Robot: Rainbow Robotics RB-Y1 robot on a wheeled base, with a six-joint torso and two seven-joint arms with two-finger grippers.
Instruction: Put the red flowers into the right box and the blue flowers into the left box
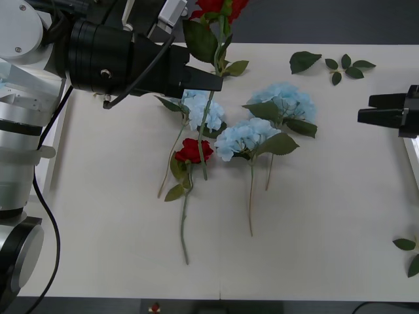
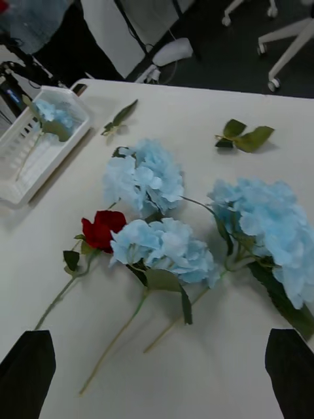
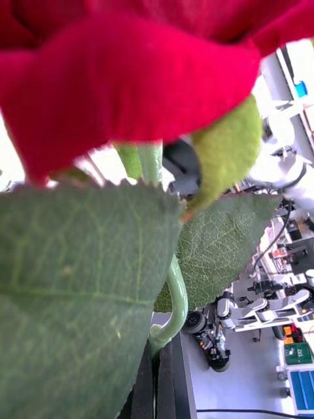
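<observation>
My left gripper (image 1: 213, 82) is shut on the green stem of a red flower (image 1: 216, 8), held above the table's far side with its stem hanging down. In the left wrist view the bloom (image 3: 131, 78) and leaves sit close over the shut fingers (image 3: 171, 386). A second red flower (image 1: 194, 150) lies on the table among three blue flowers (image 1: 200, 108) (image 1: 245, 137) (image 1: 285, 101). My right gripper (image 1: 364, 108) hovers open at the right, apart from them. The left box (image 2: 29, 163) holds one blue flower (image 2: 55, 114). The right box's rim (image 1: 412, 157) shows at the right edge.
Loose green leaf sprigs lie at the far right (image 1: 304, 61) (image 1: 347, 67) and at the near right edge (image 1: 409, 252). The near half of the white table (image 1: 294, 248) is mostly bare. Office chairs stand on the floor beyond the table.
</observation>
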